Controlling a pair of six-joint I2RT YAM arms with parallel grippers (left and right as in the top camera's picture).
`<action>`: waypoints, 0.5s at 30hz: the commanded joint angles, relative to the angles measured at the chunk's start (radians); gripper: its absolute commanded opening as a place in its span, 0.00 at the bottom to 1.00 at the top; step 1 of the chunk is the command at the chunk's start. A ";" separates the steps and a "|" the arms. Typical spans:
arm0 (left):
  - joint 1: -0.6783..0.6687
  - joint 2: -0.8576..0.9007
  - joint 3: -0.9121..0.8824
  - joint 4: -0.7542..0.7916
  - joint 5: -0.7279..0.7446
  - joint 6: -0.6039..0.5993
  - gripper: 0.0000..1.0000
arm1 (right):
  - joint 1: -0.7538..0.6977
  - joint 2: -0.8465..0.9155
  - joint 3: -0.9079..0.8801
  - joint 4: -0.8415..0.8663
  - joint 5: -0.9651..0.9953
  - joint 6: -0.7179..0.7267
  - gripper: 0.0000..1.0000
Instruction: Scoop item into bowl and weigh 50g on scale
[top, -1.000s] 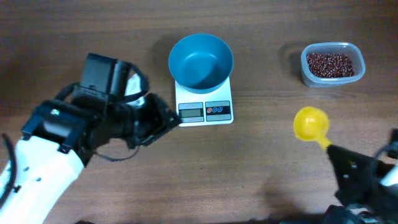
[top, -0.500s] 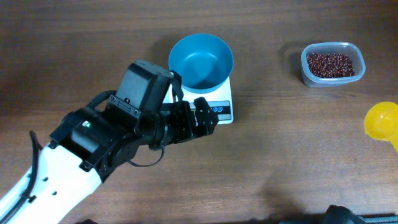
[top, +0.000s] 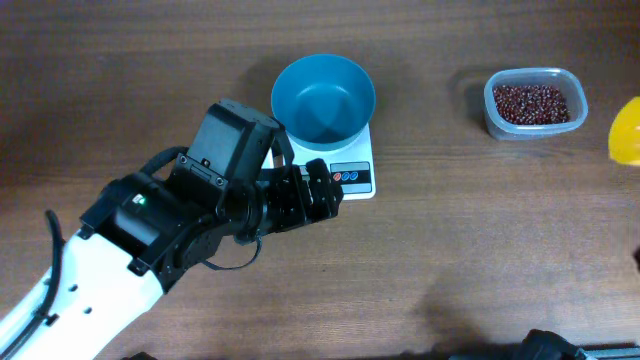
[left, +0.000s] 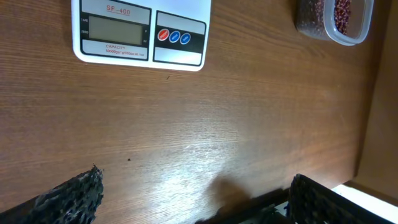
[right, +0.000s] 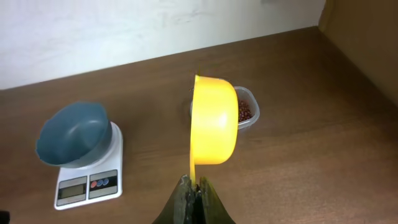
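Note:
The teal-blue bowl (top: 323, 97) (right: 70, 133) stands empty on the white scale (top: 360, 162) (left: 140, 34) (right: 88, 182). The item, dark red-brown beans (top: 533, 102) (right: 246, 111) (left: 341, 11), lies in a clear tub. My left gripper (top: 322, 190) (left: 196, 200) hovers open over the scale's front edge and hides its display in the overhead view; nothing is between its fingers (left: 69, 198). My right gripper (right: 194, 190) is shut on the thin handle of a yellow scoop (right: 214, 121) (top: 627, 130), held up on its side near the tub, with its cup showing no beans.
The clear rounded tub (top: 498, 118) (left: 311, 22) sits at the back right of the brown wooden table (top: 450, 250). The left arm (top: 150, 230) reaches across the table's left half. A wall and a table edge show beyond the tub in the right wrist view.
My left arm swung right from beside the scale to over its front edge, and its gripper opened. The yellow scoop rose and moved to the far right edge of the overhead view.

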 joint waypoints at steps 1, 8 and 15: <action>-0.003 -0.008 0.012 -0.005 -0.011 0.010 0.99 | -0.003 0.113 0.014 0.053 0.071 -0.032 0.04; -0.003 -0.008 0.012 -0.040 -0.011 0.010 0.99 | -0.385 0.373 0.014 0.172 -0.159 -0.258 0.04; -0.003 -0.008 0.012 -0.042 -0.011 0.010 0.99 | -0.687 0.550 0.014 0.258 -0.588 -0.458 0.04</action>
